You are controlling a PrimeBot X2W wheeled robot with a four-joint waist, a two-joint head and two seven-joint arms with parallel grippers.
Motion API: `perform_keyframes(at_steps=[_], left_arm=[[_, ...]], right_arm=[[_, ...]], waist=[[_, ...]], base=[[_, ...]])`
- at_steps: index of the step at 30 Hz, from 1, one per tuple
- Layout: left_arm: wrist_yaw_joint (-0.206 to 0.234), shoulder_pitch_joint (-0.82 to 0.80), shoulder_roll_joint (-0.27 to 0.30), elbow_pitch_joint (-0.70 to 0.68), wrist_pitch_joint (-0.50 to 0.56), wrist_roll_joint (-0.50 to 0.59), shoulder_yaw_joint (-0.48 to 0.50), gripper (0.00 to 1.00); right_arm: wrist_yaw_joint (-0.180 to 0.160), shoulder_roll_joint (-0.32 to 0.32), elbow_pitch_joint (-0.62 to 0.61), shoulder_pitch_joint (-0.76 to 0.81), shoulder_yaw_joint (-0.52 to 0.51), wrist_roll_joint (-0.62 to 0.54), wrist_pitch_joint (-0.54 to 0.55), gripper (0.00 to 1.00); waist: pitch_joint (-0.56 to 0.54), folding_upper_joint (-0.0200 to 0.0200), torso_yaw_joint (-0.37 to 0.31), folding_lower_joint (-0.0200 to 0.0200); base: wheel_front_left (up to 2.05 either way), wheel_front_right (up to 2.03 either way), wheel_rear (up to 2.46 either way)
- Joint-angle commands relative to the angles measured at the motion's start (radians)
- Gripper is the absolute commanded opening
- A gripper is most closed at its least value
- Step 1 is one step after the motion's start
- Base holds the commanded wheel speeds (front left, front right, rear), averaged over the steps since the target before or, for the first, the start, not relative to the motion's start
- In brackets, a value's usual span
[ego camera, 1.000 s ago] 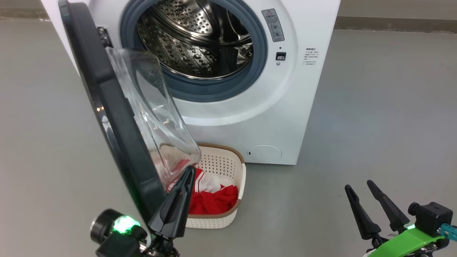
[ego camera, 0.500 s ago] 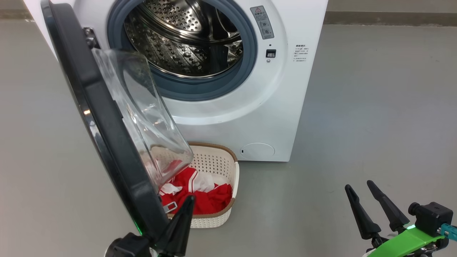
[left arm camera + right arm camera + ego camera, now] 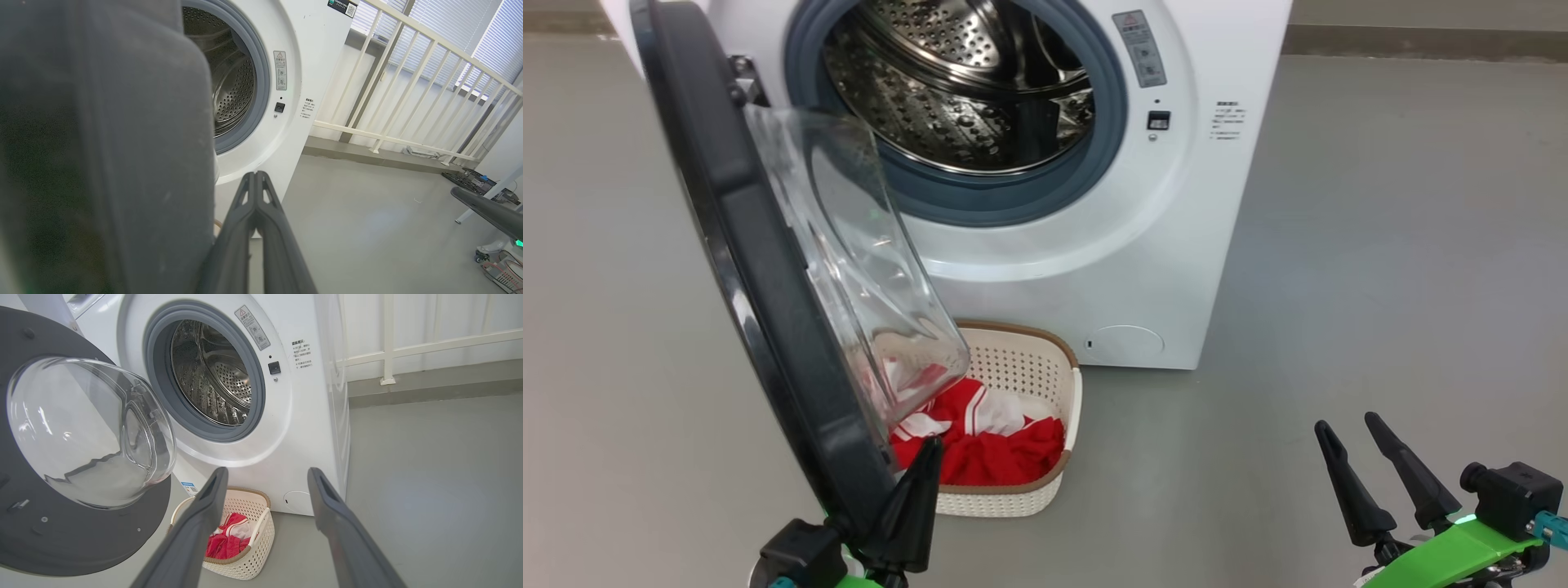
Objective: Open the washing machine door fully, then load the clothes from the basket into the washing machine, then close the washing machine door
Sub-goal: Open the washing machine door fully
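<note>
While your left gripper (image 3: 929, 449), fingers shut on nothing, sits just beside the door (image 3: 760, 269) rim, the door overhangs the basket (image 3: 1013, 496) of clothes (image 3: 1001, 457) by the washer (image 3: 1111, 269) | risk: reaching in may bump the door or snag the clothes | right gripper (image 3: 1347, 425) spread, empty, well apart | right wrist view gives you the basket partly behind a finger; head view has the door covering part

This looks like a test hall or robotics lab rather than a home laundry room. The washing machine (image 3: 1143, 269) stands alone on a wide, smooth grey floor (image 3: 1380, 245). Beyond it a white railing (image 3: 388, 139) runs in front of tall windows with slatted blinds (image 3: 502, 32). Dark gear (image 3: 470, 179) lies on the floor by the wall, near a wheeled stand. A small laundry basket (image 3: 1029, 367) at the machine's foot is the one homely touch.
</note>
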Motion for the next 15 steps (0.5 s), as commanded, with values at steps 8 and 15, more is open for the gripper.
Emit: perform_keyframes(at_steps=[8, 15], left_arm=[[0.006, -0.028, 0.015, -0.028, -0.012, 0.0, 0.09, 0.0], [0.005, -0.017, 0.016, -0.044, -0.012, 0.006, 0.122, 0.0]], right_arm=[[0.009, -0.014, -0.02, -0.016, 0.019, 0.001, -0.012, 1.0], [0.009, -0.007, -0.02, -0.011, 0.018, 0.0, -0.012, 1.0]], waist=[[-0.002, 0.0, 0.064, 0.0], [-0.004, 0.0, 0.109, 0.0]], base=[[0.0, 0.0, 0.0], [0.0, 0.0, 0.0]])
